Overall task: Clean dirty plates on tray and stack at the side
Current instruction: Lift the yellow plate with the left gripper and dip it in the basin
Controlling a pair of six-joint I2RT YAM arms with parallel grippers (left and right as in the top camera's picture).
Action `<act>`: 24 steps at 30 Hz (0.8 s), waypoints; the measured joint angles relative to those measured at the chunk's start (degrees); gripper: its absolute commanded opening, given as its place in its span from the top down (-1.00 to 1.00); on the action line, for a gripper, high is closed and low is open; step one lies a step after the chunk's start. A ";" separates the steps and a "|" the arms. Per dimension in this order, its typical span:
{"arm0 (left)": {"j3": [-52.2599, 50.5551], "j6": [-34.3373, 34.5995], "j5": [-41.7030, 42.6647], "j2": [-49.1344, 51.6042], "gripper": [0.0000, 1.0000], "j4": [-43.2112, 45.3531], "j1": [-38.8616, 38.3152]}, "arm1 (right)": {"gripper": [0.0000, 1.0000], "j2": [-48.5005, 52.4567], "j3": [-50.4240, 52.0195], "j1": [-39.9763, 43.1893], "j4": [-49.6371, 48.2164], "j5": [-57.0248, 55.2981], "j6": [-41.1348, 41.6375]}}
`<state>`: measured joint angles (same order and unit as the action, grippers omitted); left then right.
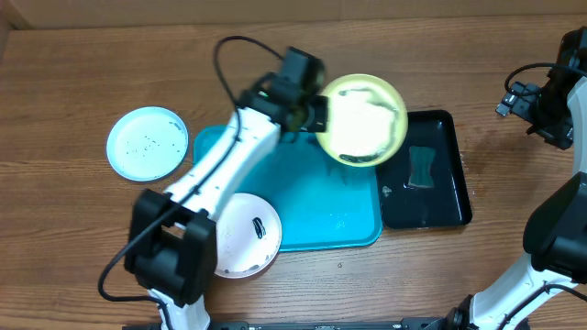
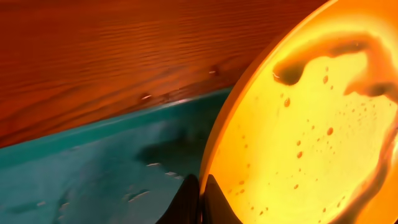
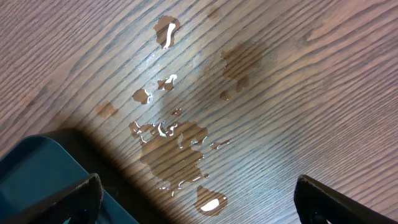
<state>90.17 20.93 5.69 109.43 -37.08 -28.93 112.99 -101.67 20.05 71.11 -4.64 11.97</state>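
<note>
Plate with lime-green rim [image 1: 367, 119] clamped at its edge by left gripper [image 1: 316, 112], lifted over far right corner of tray [image 1: 312, 202], guessing to keep drips contained. Right gripper [image 3: 199, 199] spread wide, empty, above wet table [image 3: 280, 93].

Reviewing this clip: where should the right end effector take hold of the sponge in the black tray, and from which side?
Probably across its narrowed middle, straight down from above. The sponge lies flat in the black tray, whose raised rim blocks a sideways approach, and its waist looks slimmer than its ends, so the open right end effector should span it.
</note>
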 measured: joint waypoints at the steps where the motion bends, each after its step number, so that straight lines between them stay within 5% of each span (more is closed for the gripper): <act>1: 0.00 0.15 -0.57 0.00 0.92 0.68 -1.22 | -1.00 0.00 0.00 0.00 0.00 -0.02 0.00; 10: 0.00 -1.33 -14.51 0.00 0.91 7.52 -15.37 | -1.00 0.00 0.00 0.00 0.00 0.00 0.02; 24: 0.09 -23.93 -62.25 0.02 0.92 19.91 -36.63 | -1.00 0.00 0.00 0.00 0.02 0.00 0.00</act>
<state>90.26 -3.01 -56.55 109.45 -17.17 -65.56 112.99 -101.67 20.05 71.13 -4.64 11.97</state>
